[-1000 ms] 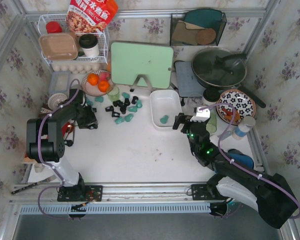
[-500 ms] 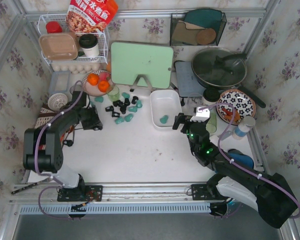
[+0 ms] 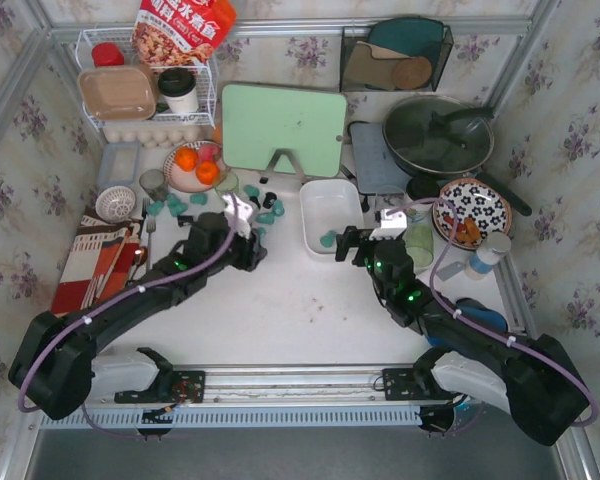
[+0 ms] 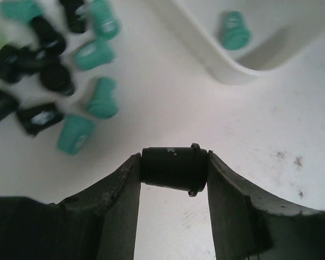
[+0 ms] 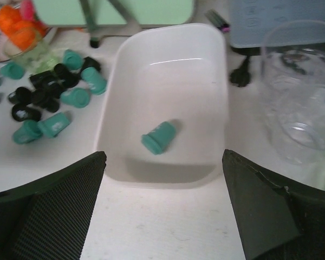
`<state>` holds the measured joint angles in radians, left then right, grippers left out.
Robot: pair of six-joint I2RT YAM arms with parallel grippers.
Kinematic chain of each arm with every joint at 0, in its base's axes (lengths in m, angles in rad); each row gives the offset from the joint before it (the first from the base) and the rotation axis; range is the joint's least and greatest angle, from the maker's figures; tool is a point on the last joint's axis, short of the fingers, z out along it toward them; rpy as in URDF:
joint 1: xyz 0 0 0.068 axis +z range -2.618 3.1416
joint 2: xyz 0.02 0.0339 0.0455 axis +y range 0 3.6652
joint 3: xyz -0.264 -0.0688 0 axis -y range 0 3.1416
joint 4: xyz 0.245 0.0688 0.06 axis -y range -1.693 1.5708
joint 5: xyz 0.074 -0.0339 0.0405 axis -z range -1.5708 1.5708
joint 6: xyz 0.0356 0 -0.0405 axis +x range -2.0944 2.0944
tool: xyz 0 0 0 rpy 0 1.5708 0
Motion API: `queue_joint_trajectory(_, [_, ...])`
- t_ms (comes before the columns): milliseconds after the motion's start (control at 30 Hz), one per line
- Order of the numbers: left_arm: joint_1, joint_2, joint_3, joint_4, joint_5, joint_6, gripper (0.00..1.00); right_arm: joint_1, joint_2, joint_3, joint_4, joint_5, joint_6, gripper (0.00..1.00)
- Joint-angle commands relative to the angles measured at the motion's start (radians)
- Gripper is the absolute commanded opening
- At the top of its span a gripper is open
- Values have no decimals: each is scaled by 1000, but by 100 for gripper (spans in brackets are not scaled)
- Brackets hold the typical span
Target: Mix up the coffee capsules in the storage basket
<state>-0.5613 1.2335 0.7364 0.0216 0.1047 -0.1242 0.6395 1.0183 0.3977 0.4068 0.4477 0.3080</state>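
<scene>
The left end effector [image 4: 174, 163] pinches a black coffee capsule [image 4: 170, 169] lying sideways; the storage basket [image 4: 219, 67] sits ahead to its right (the spread right end effector [image 5: 163, 165] is nearer).

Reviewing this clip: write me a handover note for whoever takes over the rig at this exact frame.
Left hand: shut on a black capsule, short of the storage basket.
Right hand: open, holding nothing, facing the basket's near side.
Basket: one teal capsule inside, nothing else.
Other capsules, black and teal: loose pile on the table left of the basket.
Done: one teal capsule in.
Left: drop the black one in, then probably bring over the rest of the pile.
</scene>
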Motion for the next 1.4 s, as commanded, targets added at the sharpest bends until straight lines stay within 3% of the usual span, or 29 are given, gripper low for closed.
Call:
queue_joint_trajectory(0, [-116,-2,-92,372,-7,227,36,1,49,43,29,-182,-3,95])
queue_joint_trajectory(167, [-238,55,-151,577,25,376,39,0,96,82,10,-292,-10,91])
queue_joint_trajectory(267, [-258,86,-164,629,121,424,41,0,106,87,16,-348,-12,88])
queue_joint_trajectory(467, [-306,115,-240,764,235,659,42,0,125,97,55,-517,-26,80])
queue_joint_trajectory(700, [-312,116,-234,764,260,703,40,0,114,81,122,-685,-26,71])
queue_joint_trajectory(1367, [-348,107,-172,712,206,749,34,1,169,112,101,-753,-29,59])
